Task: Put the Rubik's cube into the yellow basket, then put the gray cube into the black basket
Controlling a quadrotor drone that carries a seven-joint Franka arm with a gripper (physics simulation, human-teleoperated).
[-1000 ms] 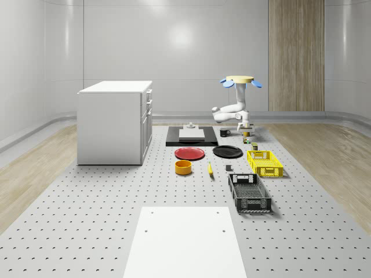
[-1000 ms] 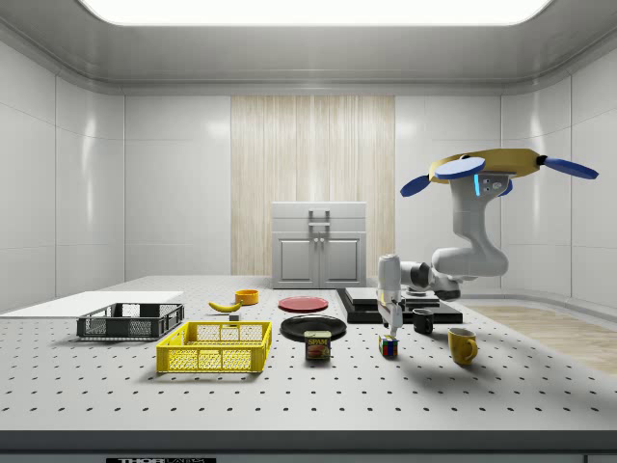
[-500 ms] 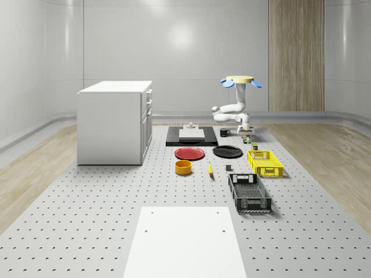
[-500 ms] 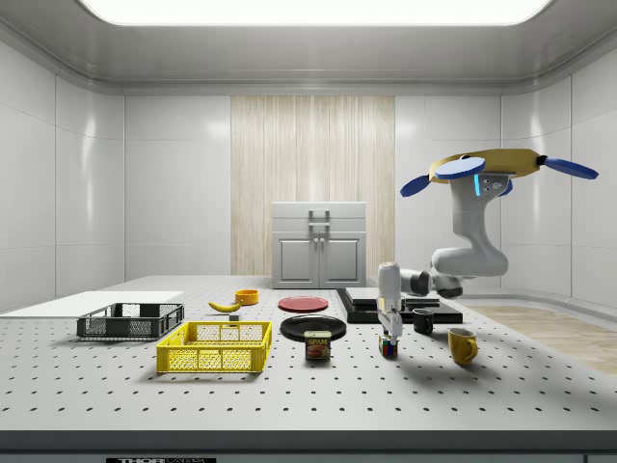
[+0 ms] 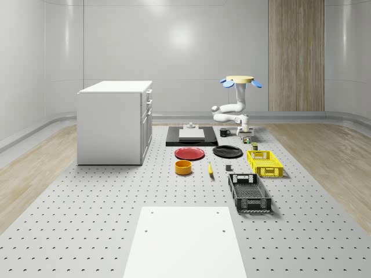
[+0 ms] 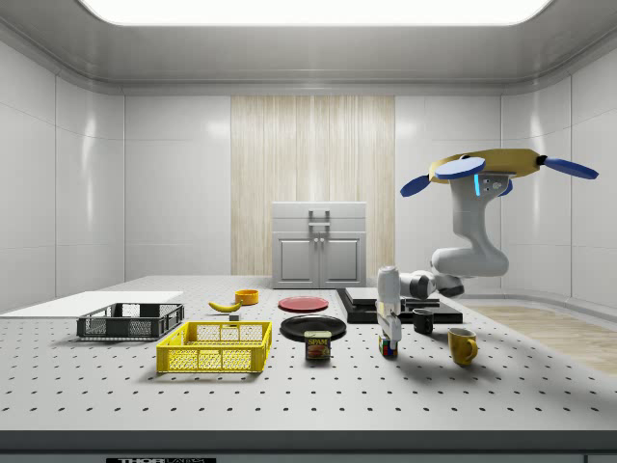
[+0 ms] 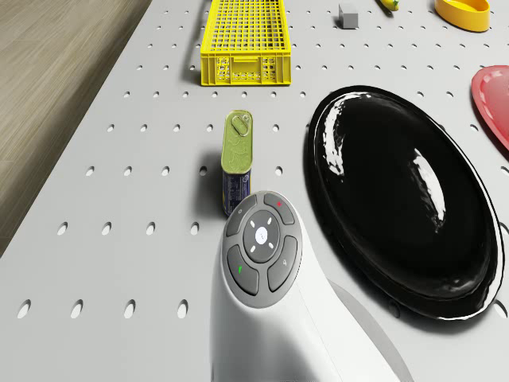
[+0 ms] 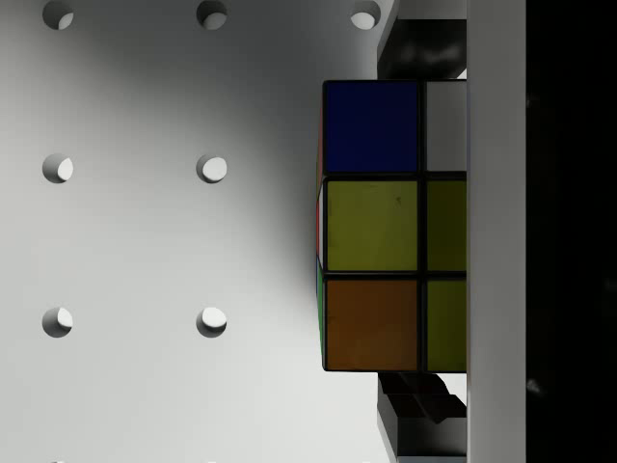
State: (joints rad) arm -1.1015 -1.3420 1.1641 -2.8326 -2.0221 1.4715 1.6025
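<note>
The Rubik's cube [image 8: 386, 227] rests on the table between my gripper's [image 8: 424, 227] two fingertips, one on each side with a thin gap. In the side view the gripper [image 6: 388, 335] points straight down over the Rubik's cube [image 6: 388, 348]. The drone [image 6: 501, 169] hovers above the table's far right part in the whole-scene view [image 5: 238, 80], its arm reaching down to the gripper [image 5: 247, 134]. The yellow basket [image 5: 265, 163] lies just in front of the Rubik's cube [image 5: 247, 139], and the black basket [image 5: 249, 193] nearer still. The small gray cube [image 5: 228, 168] lies left of the yellow basket [image 7: 242, 40].
A spam can [image 7: 237, 159] stands next to the arm's wrist [image 7: 262, 255], beside a black plate [image 7: 406, 199]. A yellow mug [image 6: 462, 344] and black mug [image 6: 423, 321] stand close to the gripper. Red plate [image 5: 190, 153], orange bowl [image 5: 183, 167], banana [image 5: 210, 168] and white cabinet [image 5: 114, 121] lie to the left.
The gripper has come down over the Rubik's cube, so its fingers now straddle it. The drone has held its place and the cube has not moved.
</note>
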